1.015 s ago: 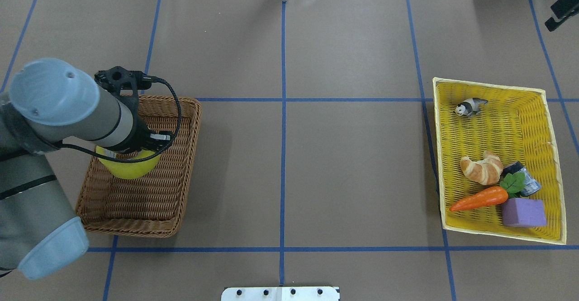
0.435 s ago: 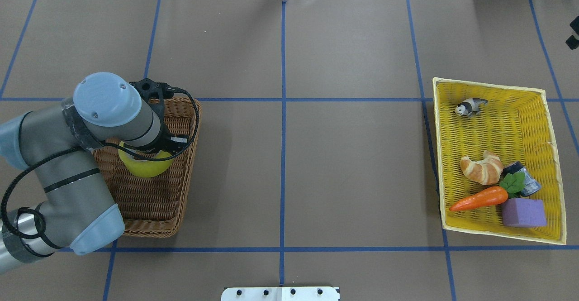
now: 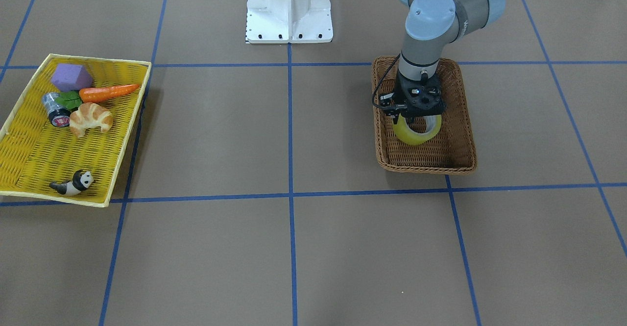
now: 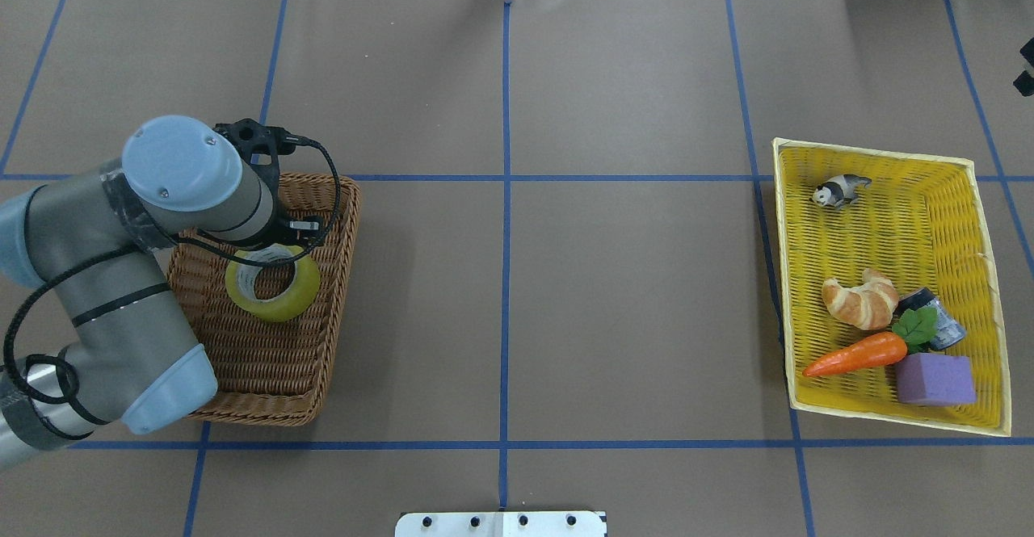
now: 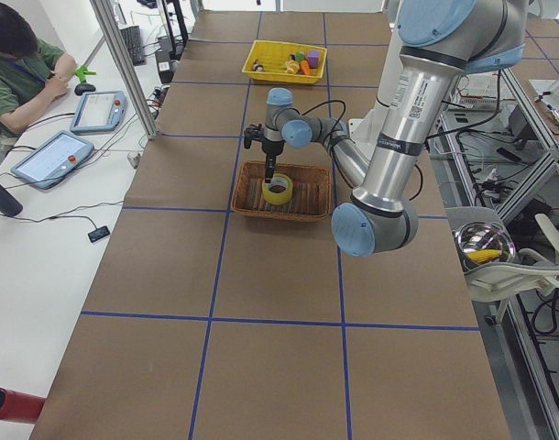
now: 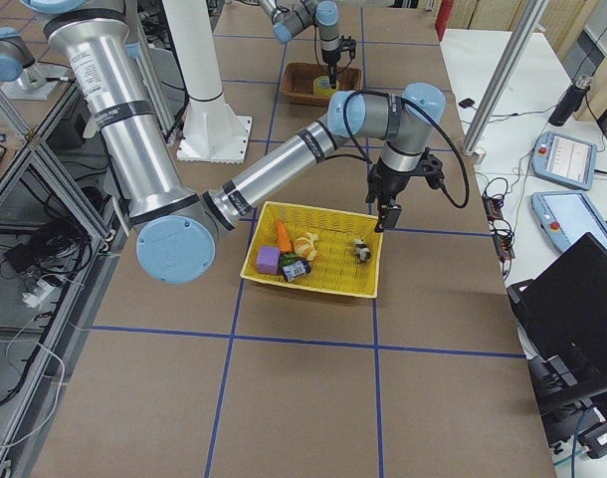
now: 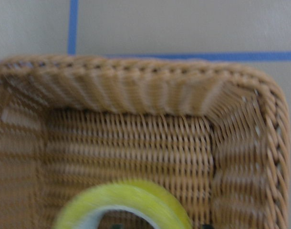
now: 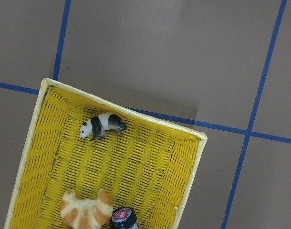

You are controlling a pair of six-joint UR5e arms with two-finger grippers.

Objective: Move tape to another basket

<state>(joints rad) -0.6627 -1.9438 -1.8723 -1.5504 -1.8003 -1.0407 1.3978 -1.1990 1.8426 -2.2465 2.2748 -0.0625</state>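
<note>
The tape (image 4: 275, 299), a yellowish-green roll with a pale core, is inside the brown wicker basket (image 4: 258, 375) on the table's left. My left gripper (image 4: 283, 242) is opening at the roll's top edge and releasing it tilted, hole showing, low in the basket. The front view shows the same: gripper (image 3: 415, 116), tape (image 3: 416, 134), basket (image 3: 431, 162). The left wrist view shows the tape's rim (image 7: 131, 195) before the basket's far wall (image 7: 150, 90). My right gripper (image 6: 381, 221) hovers over the yellow tray's far corner; it is open.
The shallow yellow tray (image 4: 880, 153) at the right holds a toy panda (image 4: 840, 190), a croissant (image 4: 860, 299), a carrot (image 4: 858, 354), a purple block (image 4: 935, 379) and a small jar (image 4: 937, 319). Blue tape lines grid the brown table.
My left arm swung farther into the basket and lowered; the tape now shows its hole instead of hanging as a half-hidden blob. A dark part of the right arm slid toward the view's right edge.
</note>
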